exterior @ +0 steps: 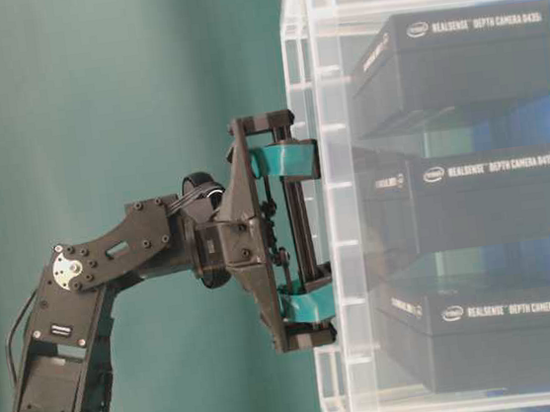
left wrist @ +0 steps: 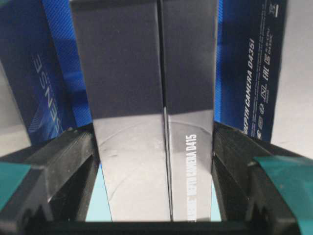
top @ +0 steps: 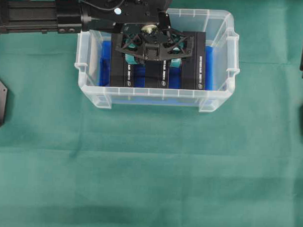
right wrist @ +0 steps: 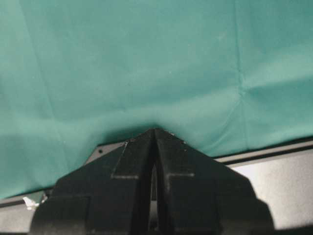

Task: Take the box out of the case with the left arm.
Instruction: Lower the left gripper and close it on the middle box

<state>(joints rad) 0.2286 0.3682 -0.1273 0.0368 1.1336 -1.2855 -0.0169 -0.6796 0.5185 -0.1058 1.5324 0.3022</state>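
Box, middle one of three black boxes, is seen standing on edge inside the case, which sits on the green cloth toward the far side of the table. A blue lining is visible under the boxes. The neighbouring boxes stand just beside it, left and right.

Left gripper is positioned down into the case over the middle box. In the left wrist view both fingers are seen flanking the box, approx. touching its side faces; teal pads show at the frame edges. Jaws are only part-closed around the box; a firm pinch cannot be confirmed from the pics, so grip status is noted as undetermined.

Right gripper is parked over bare cloth, well apart from the case, fingers pressed together, nothing held.

Progress assessment: approach and descent are judged done. Box is not yet lifted; it rests level w/ its neighbours in the table-level view. Remaining, by judgement: grip to be secured, box to be raised clear of the rim w/o dragging adjacent boxes, then set outside the case.
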